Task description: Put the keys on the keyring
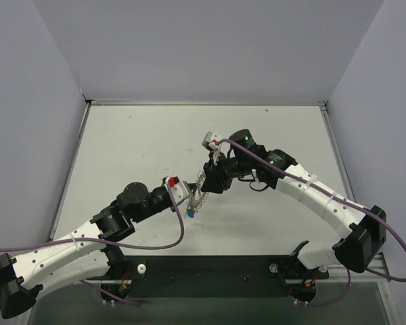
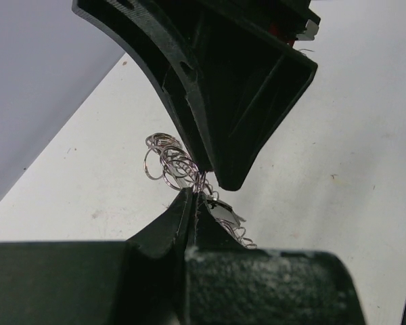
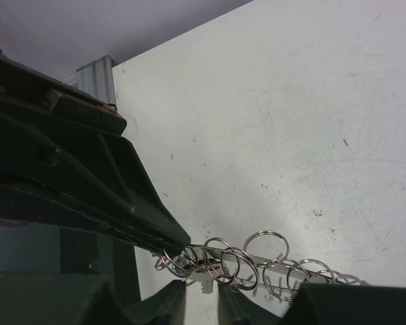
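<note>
You see the left gripper and right gripper tip to tip above the table, the keyring between them, a blue key beside it.

Occlusion notes
Keyring upper right side partly hidden behind right gripper; keys too small to resolve overhead.

The table I work over is flat and white, flecked with small dark specks. A black strip runs along its near edge.
</note>
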Robot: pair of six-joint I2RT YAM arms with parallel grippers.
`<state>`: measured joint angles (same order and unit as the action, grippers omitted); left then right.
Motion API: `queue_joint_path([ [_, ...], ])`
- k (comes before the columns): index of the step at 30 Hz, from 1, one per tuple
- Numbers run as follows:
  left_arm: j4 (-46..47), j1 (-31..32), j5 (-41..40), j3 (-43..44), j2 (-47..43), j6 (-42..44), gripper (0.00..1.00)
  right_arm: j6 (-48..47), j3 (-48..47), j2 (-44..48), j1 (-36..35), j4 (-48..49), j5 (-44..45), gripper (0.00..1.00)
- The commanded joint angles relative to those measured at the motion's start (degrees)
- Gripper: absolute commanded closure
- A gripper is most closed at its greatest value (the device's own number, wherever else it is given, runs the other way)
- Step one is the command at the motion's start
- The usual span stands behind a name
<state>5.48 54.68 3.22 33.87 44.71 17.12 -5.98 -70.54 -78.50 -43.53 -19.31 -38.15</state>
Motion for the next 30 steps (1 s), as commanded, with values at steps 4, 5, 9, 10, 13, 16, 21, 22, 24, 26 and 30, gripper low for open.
queue_joint_path([
  [4, 8.59, 0.26, 1.96, 0.5, -1.73, -1.39, 1.0, -3.42, 3.65, 8.43, 0.81, 4.01, -2.63, 0.46],
  [5, 8.59, 0.26, 2.14, 0.5, -1.73, -1.39, 1.0, -3.95, 4.44, 9.32, 0.99, 4.28, -2.63, 0.36],
  [9, 8.41, 0.34, 2.66, 0.5, -1.99, -1.57, 1.0, -5.53, 6.82, 14.24, 1.34, 6.47, -2.89, 0.21],
  [10, 8.59, 0.26, 2.75, 0.58, -2.08, -1.66, 1.0, -5.88, 7.34, 15.99, 1.43, 7.78, -3.59, 0.19],
  [13, 8.85, 0.34, 3.28, 0.59, -2.17, -1.74, 1.0, -8.17, 8.93, 18.11, 1.52, 9.46, -5.52, 0.16],
  [16, 9.2, 0.26, 4.24, 0.59, -2.26, -1.92, 1.0, -11.67, 10.51, 18.91, 1.43, 10.52, -7.28, 0.15],
  [21, 9.73, 0.34, 6.79, 0.59, -2.17, -1.92, 1.0, -16.51, 14.45, 19.61, 1.43, 14.28, -13.35, 0.2],
  [22, 9.82, 0.34, 7.23, 0.59, -2.17, -1.92, 1.0, -17.04, 15.43, 19.87, 1.52, 15.78, -13.87, 0.21],
  [24, 9.9, 0.26, 8.37, 0.59, -2.34, -2.09, 1.0, -18.19, 17.27, 21.27, 1.52, 19.2, -15.37, 0.21],
  [26, 10.17, 0.26, 9.25, 0.32, -2.69, -2.27, 1.0, -18.71, 20.17, 22.33, 1.52, 23.16, -15.2, 0.22],
  [30, 10.35, 0.34, 10.31, 0.06, -2.79, -2.45, 1.0, -17.84, 22.46, 24.18, 1.52, 27.92, -15.2, 0.29],
])
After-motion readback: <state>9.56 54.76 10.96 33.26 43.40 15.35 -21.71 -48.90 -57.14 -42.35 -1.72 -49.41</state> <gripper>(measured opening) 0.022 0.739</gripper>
